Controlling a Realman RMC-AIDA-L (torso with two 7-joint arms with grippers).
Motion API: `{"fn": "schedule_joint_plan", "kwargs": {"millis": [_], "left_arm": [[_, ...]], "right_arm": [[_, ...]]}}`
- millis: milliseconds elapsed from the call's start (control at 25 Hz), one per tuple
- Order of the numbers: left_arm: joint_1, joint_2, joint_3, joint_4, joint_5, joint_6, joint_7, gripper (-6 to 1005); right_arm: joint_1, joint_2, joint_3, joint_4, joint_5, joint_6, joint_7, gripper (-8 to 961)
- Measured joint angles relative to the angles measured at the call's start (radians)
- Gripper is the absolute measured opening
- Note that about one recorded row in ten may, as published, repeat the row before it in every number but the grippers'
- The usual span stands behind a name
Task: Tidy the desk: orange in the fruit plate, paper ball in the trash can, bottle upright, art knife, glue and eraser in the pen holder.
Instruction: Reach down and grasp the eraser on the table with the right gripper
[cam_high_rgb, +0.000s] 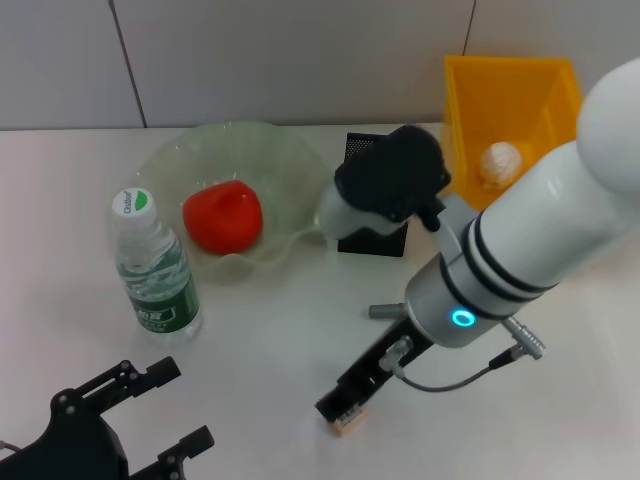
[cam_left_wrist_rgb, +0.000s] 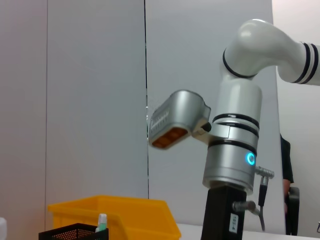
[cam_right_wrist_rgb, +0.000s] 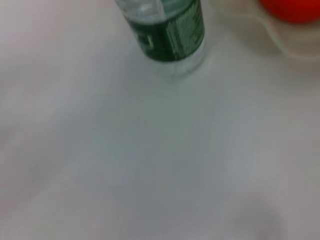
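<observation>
Orange (cam_high_rgb: 223, 216) in fruit plate (cam_high_rgb: 180, 155); paper ball (cam_high_rgb: 501, 160) in trash can (cam_high_rgb: 560, 90).

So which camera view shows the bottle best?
The head view: the whole bottle stands upright on the table, cap to base, left of the plate. The right wrist view shows only its lower, labelled part. The left wrist view does not show it.

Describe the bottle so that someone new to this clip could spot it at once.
Start at the clear fruit plate holding the orange, on the robot's left half of the white table. The bottle stands upright just beside the plate's near-left rim. It is the only clear plastic thing with a green label and a white cap.
</observation>
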Motion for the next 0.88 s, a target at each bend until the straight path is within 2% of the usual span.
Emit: {"fn": "schedule_joint_plan", "kwargs": {"millis": [480, 720, 880], "left_arm": [[-0.003, 0.005, 0.0, 0.0, 0.001, 0.012, -0.001, 669], [0.001, 0.005, 0.0, 0.0, 0.002, 0.016, -0.001, 669], [0.003, 0.005, 0.0, 0.0, 0.002, 0.018, -0.001, 669]], "right_arm": [[0.015, 0.0, -0.064, -0.024, -0.025, 0.02, -0.001, 743], [0.015, 0.0, -0.143, 0.039, -0.09, 0.013, -0.002, 739], [0.0, -0.001, -0.162, 0.102, -0.156, -0.009, -0.007, 736]]}}
